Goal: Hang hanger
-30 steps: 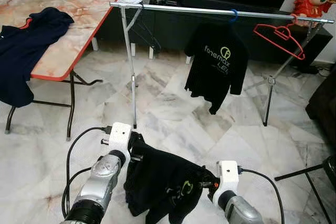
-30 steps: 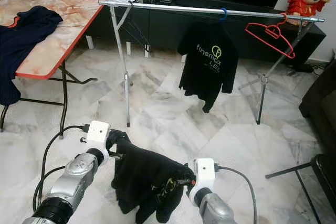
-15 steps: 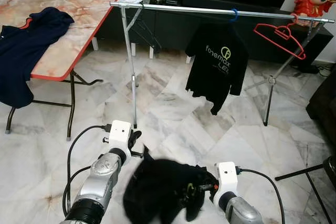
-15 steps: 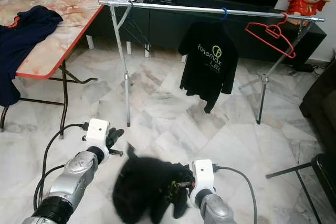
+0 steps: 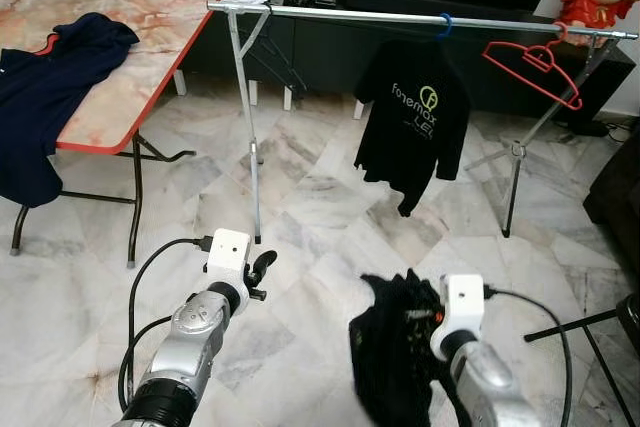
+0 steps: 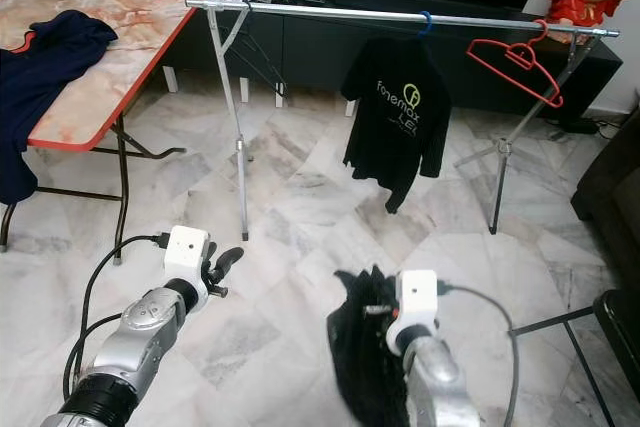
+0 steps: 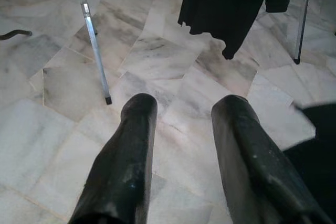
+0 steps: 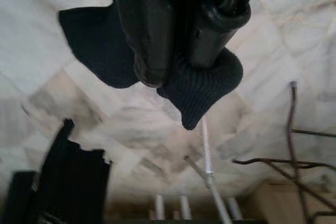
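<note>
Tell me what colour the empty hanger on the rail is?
Red; the empty hanger shows best in the left eye view.

The black garment (image 5: 392, 357) hanging from the right gripper (image 8: 176, 74) is motion-blurred, its lower folds cut off by the frame's edge.

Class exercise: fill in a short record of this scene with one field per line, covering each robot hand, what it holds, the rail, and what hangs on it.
left hand: open, holding nothing, low over the marble floor
right hand: shut on a black garment, which hangs below it
clothes rail: silver bar on stands, ahead of the robot
on rail: black T-shirt on a blue hanger; bare red hanger
table: on the robot's left, with a dark blue garment draped over it
</note>
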### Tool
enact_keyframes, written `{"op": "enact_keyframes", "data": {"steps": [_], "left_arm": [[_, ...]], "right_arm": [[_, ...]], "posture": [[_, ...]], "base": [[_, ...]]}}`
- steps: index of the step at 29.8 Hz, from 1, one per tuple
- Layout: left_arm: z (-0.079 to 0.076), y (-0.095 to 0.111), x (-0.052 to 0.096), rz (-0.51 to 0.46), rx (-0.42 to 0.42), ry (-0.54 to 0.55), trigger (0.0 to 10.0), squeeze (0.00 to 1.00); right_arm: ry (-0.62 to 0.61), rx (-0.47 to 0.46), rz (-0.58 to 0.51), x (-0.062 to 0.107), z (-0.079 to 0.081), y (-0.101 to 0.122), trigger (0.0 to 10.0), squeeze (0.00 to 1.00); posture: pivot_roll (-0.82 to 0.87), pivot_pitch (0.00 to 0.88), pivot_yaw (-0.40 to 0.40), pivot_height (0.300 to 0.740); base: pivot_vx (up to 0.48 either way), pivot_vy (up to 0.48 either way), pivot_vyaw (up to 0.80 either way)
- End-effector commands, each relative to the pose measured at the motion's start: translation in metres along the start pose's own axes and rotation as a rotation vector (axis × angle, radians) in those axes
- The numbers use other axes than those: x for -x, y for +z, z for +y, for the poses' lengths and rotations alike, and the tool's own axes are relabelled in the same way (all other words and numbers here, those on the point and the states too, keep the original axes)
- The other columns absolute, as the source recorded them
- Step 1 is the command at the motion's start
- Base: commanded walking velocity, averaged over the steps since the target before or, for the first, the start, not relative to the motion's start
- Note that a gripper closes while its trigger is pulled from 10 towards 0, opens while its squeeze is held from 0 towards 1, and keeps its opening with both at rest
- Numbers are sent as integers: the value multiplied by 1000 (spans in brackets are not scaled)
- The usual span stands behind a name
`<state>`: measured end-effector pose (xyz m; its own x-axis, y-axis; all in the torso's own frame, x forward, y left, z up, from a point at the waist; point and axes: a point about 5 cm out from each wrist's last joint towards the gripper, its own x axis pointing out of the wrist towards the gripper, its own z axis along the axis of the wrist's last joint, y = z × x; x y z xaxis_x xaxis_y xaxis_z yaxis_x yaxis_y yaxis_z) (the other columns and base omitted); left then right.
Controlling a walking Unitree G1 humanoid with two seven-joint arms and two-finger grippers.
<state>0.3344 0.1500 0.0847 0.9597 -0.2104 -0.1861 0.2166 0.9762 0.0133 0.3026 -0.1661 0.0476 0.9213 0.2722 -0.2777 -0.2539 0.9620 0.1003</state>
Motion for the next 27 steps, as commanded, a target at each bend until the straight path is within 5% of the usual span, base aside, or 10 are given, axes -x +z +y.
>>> {"op": "enact_keyframes", "data": {"steps": [1, 11, 15, 17, 23, 27], "left_arm": [[-1, -4, 2, 22, -1, -11, 10000, 1000], [-2, -4, 0, 38, -23, -37, 10000, 1000], [-1, -8, 2, 58, -51, -58, 10000, 1000], [-1, -10, 3, 68, -61, -61, 10000, 1000], [-1, -13, 4, 79, -66, -55, 10000, 1000], [-1, -15, 5, 85, -66, -51, 10000, 1000]], "right_arm": [[161, 61, 6, 0, 9, 5, 10000, 0], [569, 504, 160, 17, -1, 11, 10000, 0], [678, 1012, 349, 24, -28, 9, 10000, 0], [684, 1161, 383, 22, -36, 15, 10000, 0], [599, 1171, 380, 10, -40, 29, 10000, 0], [453, 1033, 251, -7, -35, 43, 10000, 0]], "posture": [[27, 124, -88, 740], [24, 117, -85, 740], [29, 111, -88, 740], [29, 111, -88, 740], [38, 105, -103, 740], [40, 102, -103, 740]], "base": [[0, 0, 0], [0, 0, 0], [0, 0, 0], [0, 0, 0], [0, 0, 0], [0, 0, 0]]}}
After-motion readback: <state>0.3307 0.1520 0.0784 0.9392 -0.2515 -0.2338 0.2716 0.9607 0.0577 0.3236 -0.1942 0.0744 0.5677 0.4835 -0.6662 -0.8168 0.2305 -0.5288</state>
